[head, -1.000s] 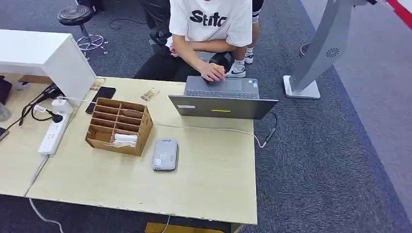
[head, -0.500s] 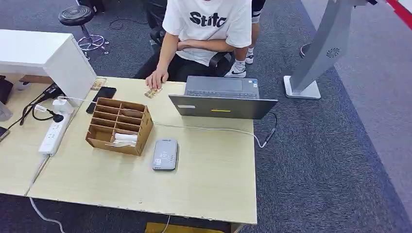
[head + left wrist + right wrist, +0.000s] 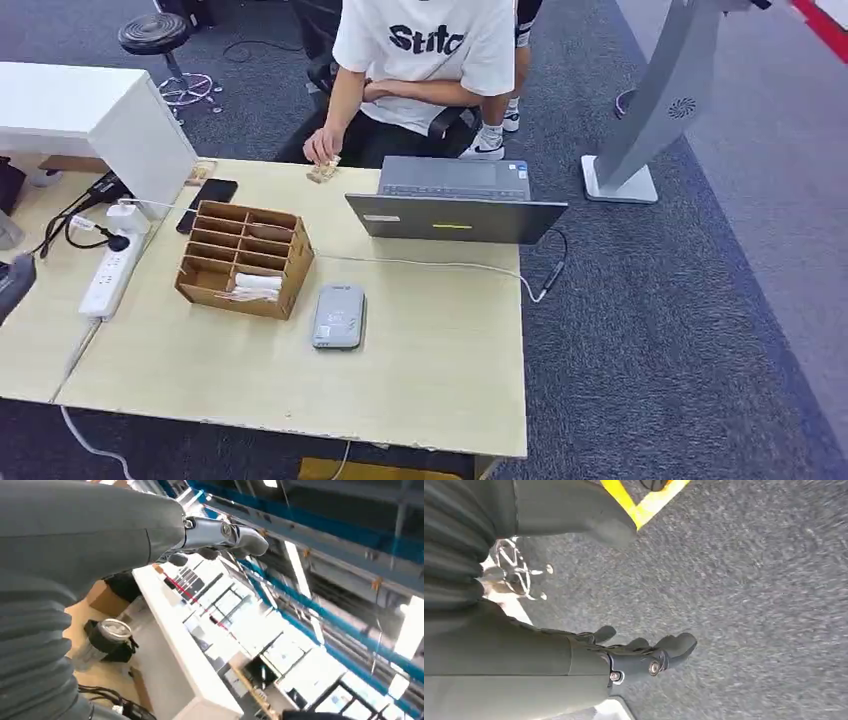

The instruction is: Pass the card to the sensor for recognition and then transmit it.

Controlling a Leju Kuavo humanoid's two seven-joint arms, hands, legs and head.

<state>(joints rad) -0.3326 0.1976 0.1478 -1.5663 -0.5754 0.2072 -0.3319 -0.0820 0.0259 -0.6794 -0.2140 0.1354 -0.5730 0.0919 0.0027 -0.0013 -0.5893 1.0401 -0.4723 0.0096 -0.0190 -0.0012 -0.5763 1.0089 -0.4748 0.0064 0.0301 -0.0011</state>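
While the person's hand (image 3: 322,148) pinches a small tan card (image 3: 322,172) at the far edge of the pale wood-grain table (image 3: 430,370), well away from either robot hand's fingers, the flat rounded grey sensor (image 3: 339,316) lies just beside the brown cardboard divider box (image 3: 246,258). Left hand (image 3: 220,537): smooth grey, fingers loosely extended, holding nothing, raised toward the ceiling. Right hand (image 3: 644,655): fingers apart, empty, hanging over coarse grey carpet (image 3: 749,595). Grey laptop (image 3: 455,200) sits beyond the sensor.

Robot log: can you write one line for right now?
left hand: open, raised | right hand: open, over floor | card: in person's hand | sensor: on table, nothing on it
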